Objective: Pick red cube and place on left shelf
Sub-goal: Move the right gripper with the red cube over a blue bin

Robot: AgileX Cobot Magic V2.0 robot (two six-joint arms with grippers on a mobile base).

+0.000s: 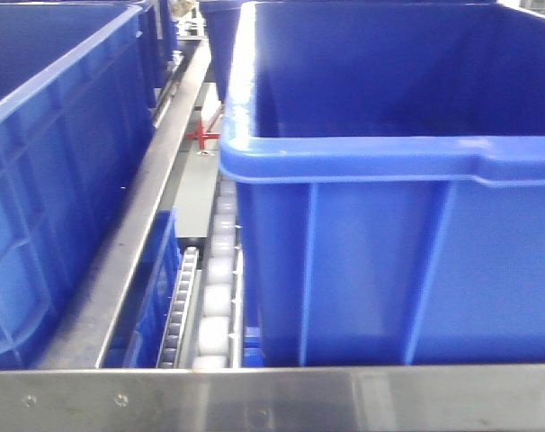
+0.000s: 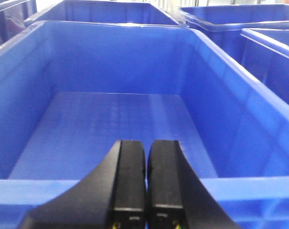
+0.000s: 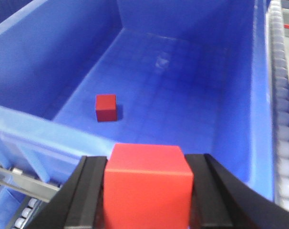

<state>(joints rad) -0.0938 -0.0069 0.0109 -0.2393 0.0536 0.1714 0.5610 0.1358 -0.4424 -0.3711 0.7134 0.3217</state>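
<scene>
Left gripper (image 2: 146,186): black jaws pressed together, pointing into blue crate (image 2: 111,119) | right gripper (image 3: 147,195): jaws pinching red cube (image 3: 148,176), held by near rim of second crate (image 3: 221,86) | darker red block (image 3: 106,108) lies on that crate's floor | white rollers (image 3: 283,143) run along its right side

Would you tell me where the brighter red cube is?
Right wrist view: the red cube is clamped between the fingers of the right gripper, above the blue crate's near rim.
</scene>
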